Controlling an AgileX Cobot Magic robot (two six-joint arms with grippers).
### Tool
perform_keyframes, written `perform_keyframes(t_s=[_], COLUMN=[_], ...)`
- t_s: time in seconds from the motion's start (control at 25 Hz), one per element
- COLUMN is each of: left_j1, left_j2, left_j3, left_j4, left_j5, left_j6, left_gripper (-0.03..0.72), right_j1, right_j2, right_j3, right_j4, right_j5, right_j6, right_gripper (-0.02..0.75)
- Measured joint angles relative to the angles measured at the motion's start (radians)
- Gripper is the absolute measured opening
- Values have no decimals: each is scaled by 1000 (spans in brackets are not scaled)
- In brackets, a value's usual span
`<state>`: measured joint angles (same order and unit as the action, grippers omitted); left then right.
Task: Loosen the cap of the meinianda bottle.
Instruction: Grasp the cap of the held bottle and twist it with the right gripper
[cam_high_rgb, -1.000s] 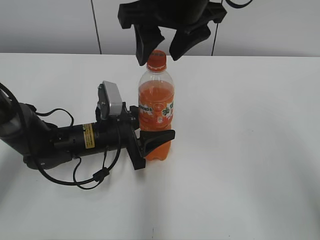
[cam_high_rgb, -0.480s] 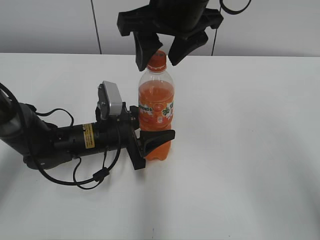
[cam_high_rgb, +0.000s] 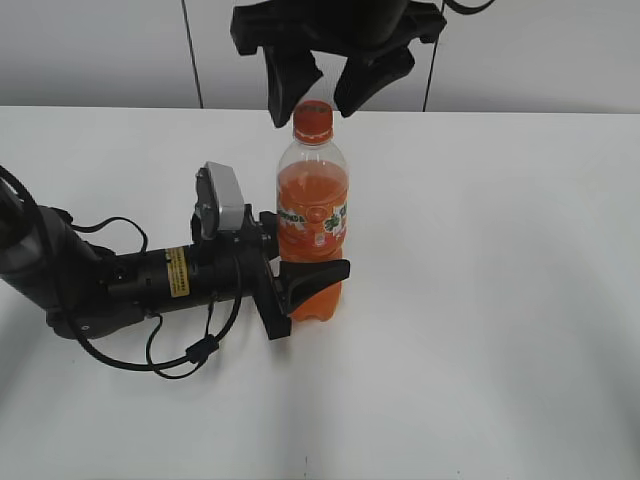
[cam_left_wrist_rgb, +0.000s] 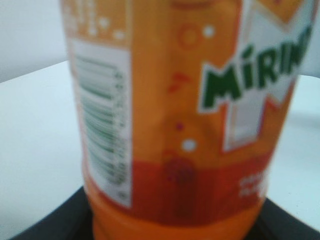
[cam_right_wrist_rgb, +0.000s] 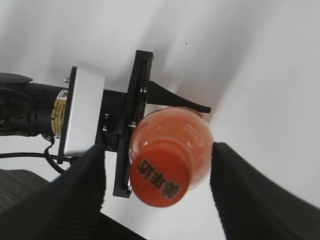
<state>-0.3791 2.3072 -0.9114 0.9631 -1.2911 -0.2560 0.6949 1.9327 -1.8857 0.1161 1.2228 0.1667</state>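
The meinianda bottle (cam_high_rgb: 312, 215) stands upright on the white table, full of orange liquid. Its label (cam_left_wrist_rgb: 175, 125) fills the left wrist view. My left gripper (cam_high_rgb: 310, 265) lies low on the table and is shut on the bottle's lower body, one black finger (cam_high_rgb: 318, 272) across the front. The orange cap (cam_high_rgb: 312, 119) sits on the neck, its dark print showing from above (cam_right_wrist_rgb: 161, 182). My right gripper (cam_high_rgb: 316, 108) hangs over the cap, open. Its black fingers (cam_right_wrist_rgb: 80, 195) stand on either side of the cap (cam_right_wrist_rgb: 161, 182) with gaps, not touching.
The left arm (cam_high_rgb: 110, 280) stretches along the table from the left edge, with a grey camera block (cam_high_rgb: 222, 200) and loose black cables (cam_high_rgb: 190, 350). A pale wall (cam_high_rgb: 100, 50) rises behind the table's far edge. Bare white tabletop (cam_high_rgb: 500, 300) lies to the right.
My right gripper has shifted a little above the cap, still open. The bottle and the left arm have not moved.
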Motion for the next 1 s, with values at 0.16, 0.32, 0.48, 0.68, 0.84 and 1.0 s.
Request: perform_keyframes(t_s=[0.16,0.32,0.48,0.68,0.84,1.0], left_j1=[0,0,0,0,0,0], left_j2=[0,0,0,0,0,0], left_j3=[0,0,0,0,0,0], left_j4=[0,0,0,0,0,0], left_j5=[0,0,0,0,0,0], left_j6=[0,0,0,0,0,0], left_gripper=[387,387,387,387,387,387], right_j1=[0,0,0,0,0,0], right_j2=[0,0,0,0,0,0], right_j3=[0,0,0,0,0,0], right_j4=[-12,-10,0,0,-1,-10], right_j5=[0,0,0,0,0,0], right_j6=[0,-6,-9,-13,-17,-22], right_gripper=[490,490,490,490,490,490])
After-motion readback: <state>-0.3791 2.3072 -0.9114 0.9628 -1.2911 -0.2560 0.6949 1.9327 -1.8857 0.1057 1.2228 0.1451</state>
